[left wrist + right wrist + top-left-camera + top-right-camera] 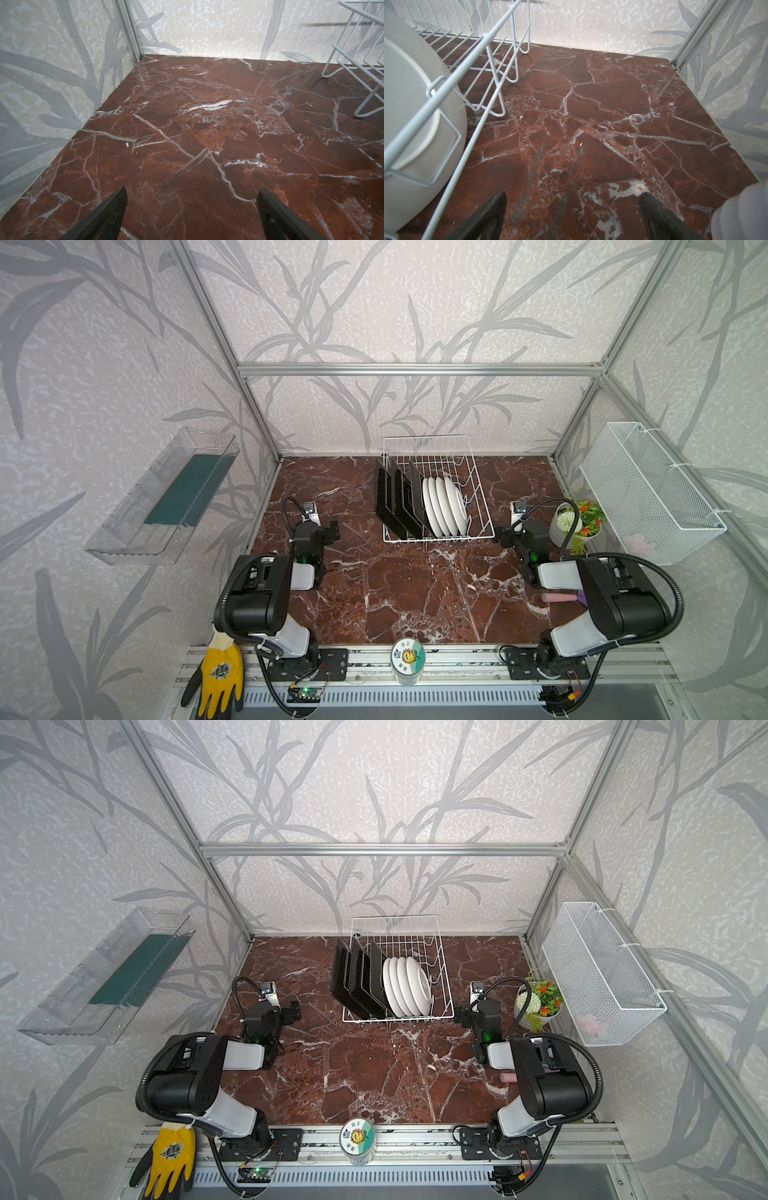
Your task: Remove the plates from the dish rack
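Dish rack [440, 538], white wire, set at the back middle of the marble tabletop [415, 593], none unloaded yet: black square plates [395, 497] stood on edge at its left end, white round plates [446, 506] leaning just beside them, the row running left to right. Spread wide and empty, the left gripper [331, 529] and right gripper [501, 536] are seen flanking the rack. The right gripper is judged nearer, just off the front right corner, the white round plates lying to its left
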